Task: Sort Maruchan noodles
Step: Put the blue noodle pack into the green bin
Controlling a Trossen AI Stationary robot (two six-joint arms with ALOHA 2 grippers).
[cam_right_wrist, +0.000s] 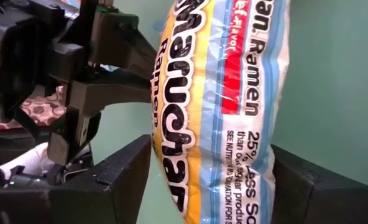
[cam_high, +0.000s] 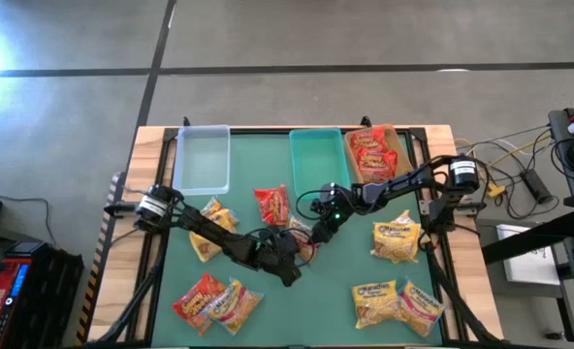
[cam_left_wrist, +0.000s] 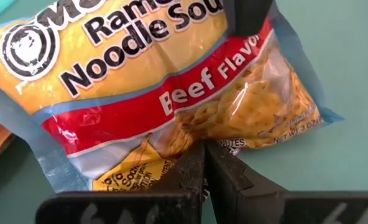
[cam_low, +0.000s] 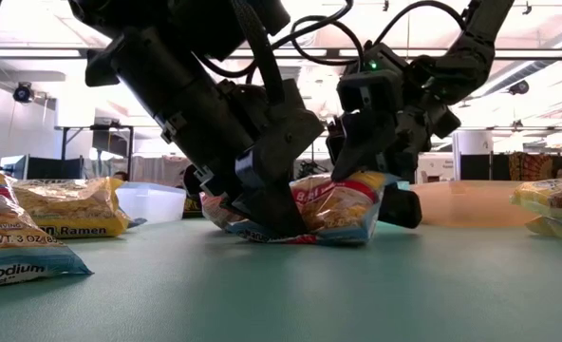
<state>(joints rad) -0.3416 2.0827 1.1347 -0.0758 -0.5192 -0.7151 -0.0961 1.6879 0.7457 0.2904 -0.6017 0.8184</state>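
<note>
**Both arms engaged on one packet at mid-surface**

The left gripper has its jaws clenched on the lower edge of a yellow, red and blue crinkly plastic Beef Flavor ramen packet. The right gripper stands with jaws apart, one on each side of that packet, which rises edge-on between them; contact by either jaw cannot be confirmed. The packet rests on the green surface, held in the left jaws and between the open right jaws.

Judged step: a hand-over or joint lift prior to binning. The next move calls for the right jaws to close firmly before the left lets go, then transport to the proper bin.
</note>
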